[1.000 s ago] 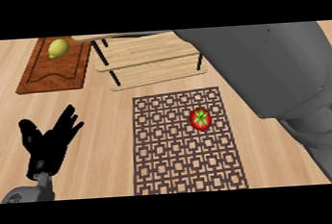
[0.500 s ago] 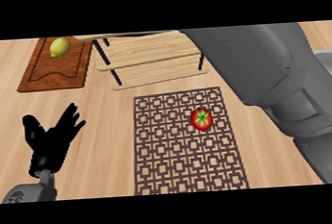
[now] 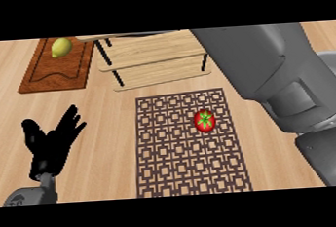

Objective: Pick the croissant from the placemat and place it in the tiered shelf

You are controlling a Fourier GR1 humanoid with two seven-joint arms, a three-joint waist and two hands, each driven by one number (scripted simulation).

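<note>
head view: red fruit on the placemat, left hand spread at the near left

a brown placemat (image 3: pixel 173 154) with a pattern of linked squares is laid on the wooden counter (image 3: pixel 106 114), running from the middle of the scene toward the near edge. in place of a croissant, a red round fruit (image 3: pixel 204 120) with a green star-shaped top, much like a tomato, is seen. it is set on the far right part of the placemat, inside its border, and it is touched by neither hand.

just beyond the far edge of the placemat, the tiered shelf (image 3: pixel 153 53) is found, made of pale wooden boards carried on thin black posts. nothing is seen lying on the boards that show. its right end is hidden by the grey right forearm (image 3: pixel 269 75), which is stretched from the near right toward the far middle, beside the right edge of the placemat. the right hand is not shown within the view, so its state cannot be told.

the left hand (image 3: pixel 52 147) is held at the near left, well apart from the placemat, with its fingers spread and straight, pointed away, and nothing is gripped by it.

at the far left, left of the shelf, a dark wooden cutting board (image 3: pixel 53 76) is placed, and a yellow-green lemon (image 3: pixel 62 47) is rested on its far part.
</note>
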